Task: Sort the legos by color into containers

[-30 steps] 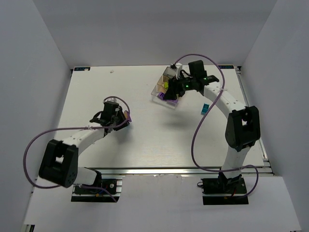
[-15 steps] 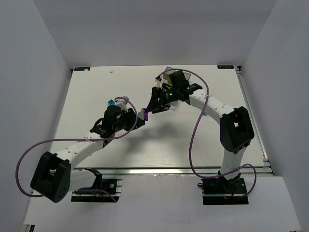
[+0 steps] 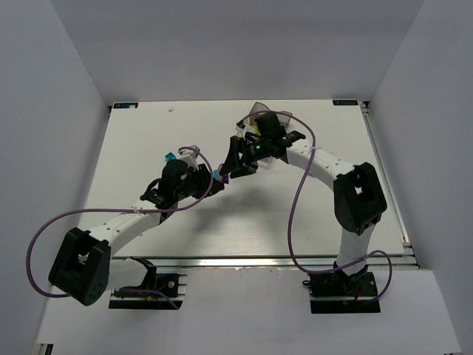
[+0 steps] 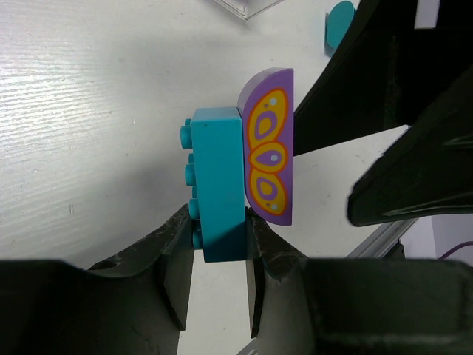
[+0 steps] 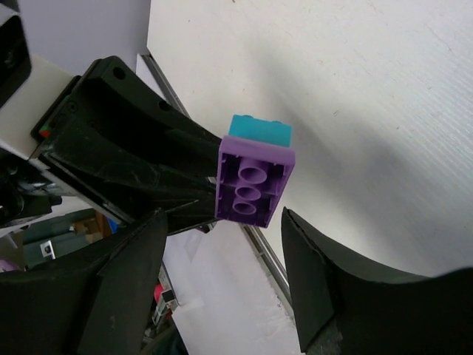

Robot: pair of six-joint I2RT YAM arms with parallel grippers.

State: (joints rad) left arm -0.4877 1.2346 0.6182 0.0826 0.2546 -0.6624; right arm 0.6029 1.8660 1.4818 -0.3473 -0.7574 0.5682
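My left gripper (image 4: 218, 225) is shut on a teal brick (image 4: 216, 177) and holds it above the table. A purple piece (image 4: 270, 155) with an orange pattern is stuck to the brick's side. In the top view the left gripper (image 3: 214, 180) meets my right gripper (image 3: 235, 164) at mid-table. My right gripper (image 5: 222, 259) is open, its fingers on either side of the purple piece (image 5: 254, 185) and just short of it. The clear tray (image 3: 258, 111) stands behind the right arm and is mostly hidden.
A loose teal brick (image 3: 169, 157) lies on the table left of the left gripper. A teal piece (image 4: 340, 22) and a corner of the tray (image 4: 247, 7) show at the top of the left wrist view.
My left gripper has carried the teal and purple brick to the right. My right gripper has left the tray and swung left until its open fingers face the brick.
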